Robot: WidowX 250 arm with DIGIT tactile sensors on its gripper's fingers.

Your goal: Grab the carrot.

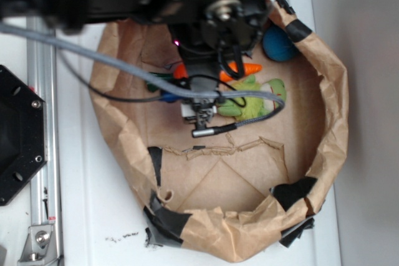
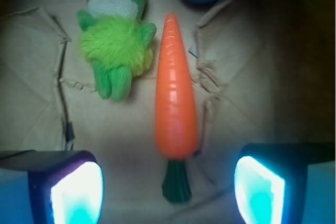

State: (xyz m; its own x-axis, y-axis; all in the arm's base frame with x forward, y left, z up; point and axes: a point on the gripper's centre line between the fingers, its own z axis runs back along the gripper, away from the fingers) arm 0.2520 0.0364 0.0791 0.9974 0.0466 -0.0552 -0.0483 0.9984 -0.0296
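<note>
End effector (image 2: 168,187) spread above carrot (image 2: 175,103); arm hides carrot middle in exterior view.

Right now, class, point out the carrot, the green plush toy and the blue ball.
carrot (image 2: 176,98), wrist view, middle of orange body.
green plush toy (image 2: 115,45), wrist view, fuzzy belly.
blue ball (image 1: 278,43), exterior view, centre of its visible side.

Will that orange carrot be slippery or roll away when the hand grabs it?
The carrot looks glossy and hard, so probably stiff and a bit slippery. Its round, tapered body may roll or squirt out. The open hand straddles its thick end.
</note>
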